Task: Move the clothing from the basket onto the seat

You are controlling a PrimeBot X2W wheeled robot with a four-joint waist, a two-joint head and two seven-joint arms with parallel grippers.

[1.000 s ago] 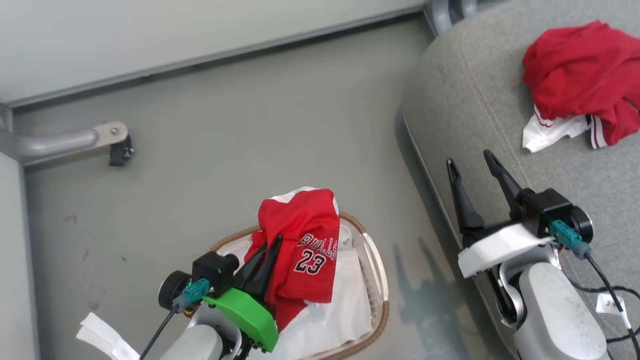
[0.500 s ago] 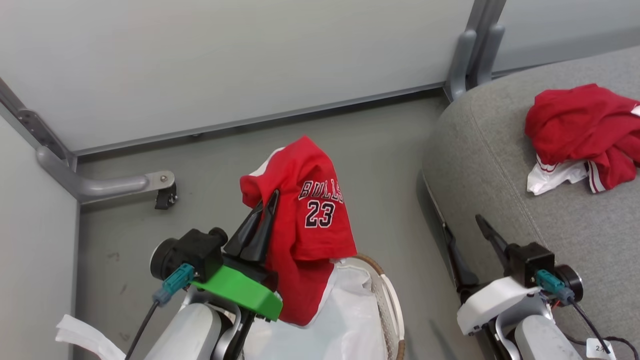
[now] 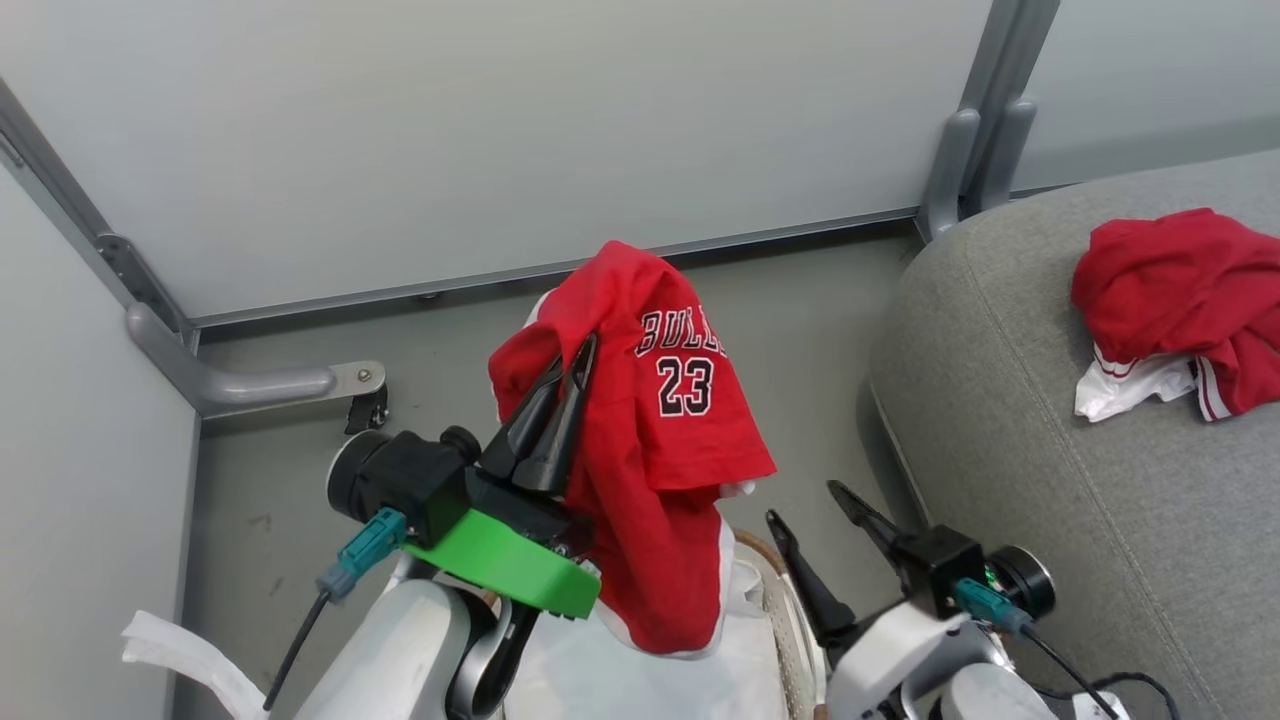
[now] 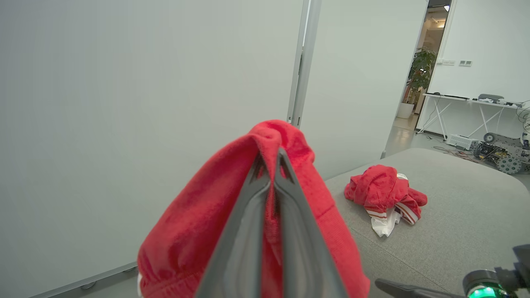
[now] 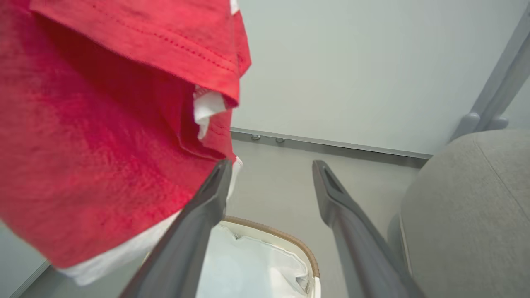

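My left gripper (image 3: 578,352) is shut on a red jersey (image 3: 660,440) with black-and-white lettering and a number, held well above the basket (image 3: 775,590). The cloth drapes over both dark fingers (image 4: 285,198) in the left wrist view. The jersey (image 5: 103,124) hangs at the left in the right wrist view. My right gripper (image 3: 805,505) stands open and empty, low between the basket (image 5: 273,231) and the seat (image 3: 1050,420). Another red garment (image 3: 1180,300) with white trim lies crumpled on the grey seat (image 4: 455,223), also seen as the red garment (image 4: 385,194) from the left wrist.
A pale partition wall (image 3: 500,130) runs behind, with a grey post (image 3: 975,130) at the seat's corner. A metal foot with a caster (image 3: 365,405) sits on the floor at left. Grey floor (image 3: 800,300) lies between basket and seat.
The left gripper has risen with the jersey, lifting it clear of the basket. The head camera tilted up, so the whole picture shifted. The right gripper moved left toward the basket, still open.
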